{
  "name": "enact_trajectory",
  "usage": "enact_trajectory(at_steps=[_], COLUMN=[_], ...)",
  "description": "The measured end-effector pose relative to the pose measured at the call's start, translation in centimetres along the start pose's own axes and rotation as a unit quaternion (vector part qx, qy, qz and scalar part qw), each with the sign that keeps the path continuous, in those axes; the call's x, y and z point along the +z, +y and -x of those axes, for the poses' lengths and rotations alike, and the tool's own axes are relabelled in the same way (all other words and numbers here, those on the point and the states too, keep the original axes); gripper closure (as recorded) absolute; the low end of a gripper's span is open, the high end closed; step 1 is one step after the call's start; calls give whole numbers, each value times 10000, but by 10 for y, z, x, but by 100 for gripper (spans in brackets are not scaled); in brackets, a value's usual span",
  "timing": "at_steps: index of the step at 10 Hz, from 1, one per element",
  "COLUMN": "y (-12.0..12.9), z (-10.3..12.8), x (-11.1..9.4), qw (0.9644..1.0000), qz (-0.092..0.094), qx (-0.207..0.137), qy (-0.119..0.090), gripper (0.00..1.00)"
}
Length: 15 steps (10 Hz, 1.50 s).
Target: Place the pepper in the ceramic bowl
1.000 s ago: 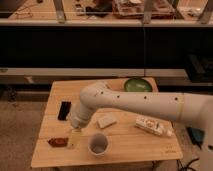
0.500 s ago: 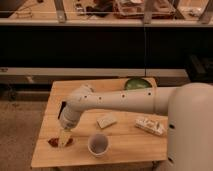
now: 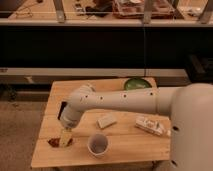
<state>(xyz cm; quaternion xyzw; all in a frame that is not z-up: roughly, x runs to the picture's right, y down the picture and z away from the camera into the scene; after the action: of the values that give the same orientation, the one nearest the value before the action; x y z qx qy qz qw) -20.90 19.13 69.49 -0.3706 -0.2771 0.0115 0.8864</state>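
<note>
We find the gripper [image 3: 66,137] low at the lower left of the wooden table [image 3: 127,150], over the pepper [image 3: 53,142]. The pepper lies flat on the table in the lower left of the frame. Its left part shows beside the gripper and a dark sliver shows on the gripper's right. The middle is covered, so we cannot tell whether the gripper is clenched on it or only hovering over it.

A second ago the gripper hung higher and to the right, with the whole pepper in view. Half a second ago it had already come down to this spot. The pepper appears not to have moved.

Its long axis runs left to right, roughly along the table's near edge. Which end is the stem we cannot make out.

The ceramic bowl [image 3: 136,83] sits at the table's far edge, upper right of centre, well apart from the pepper. A white cup [image 3: 98,145] stands near the gripper's right.
</note>
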Motion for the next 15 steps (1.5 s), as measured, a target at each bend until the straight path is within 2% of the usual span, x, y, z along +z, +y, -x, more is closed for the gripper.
enact_trajectory(at_steps=[1, 3, 6, 9, 10, 13, 15], y=[4, 8, 6, 7, 9, 19, 17], z=[-1, 4, -3, -10, -9, 2, 8], x=[-8, -7, 8, 37, 44, 79, 93], qw=[9999, 9991, 9989, 9993, 9994, 10000, 9998], qz=[-105, -269, -401, -308, -269, -1, 109], qx=[-133, -325, -224, -7, 22, -11, -171], qy=[-4, -17, 106, 227, 217, 98, 39], gripper=[20, 20, 20, 20, 20, 20, 20])
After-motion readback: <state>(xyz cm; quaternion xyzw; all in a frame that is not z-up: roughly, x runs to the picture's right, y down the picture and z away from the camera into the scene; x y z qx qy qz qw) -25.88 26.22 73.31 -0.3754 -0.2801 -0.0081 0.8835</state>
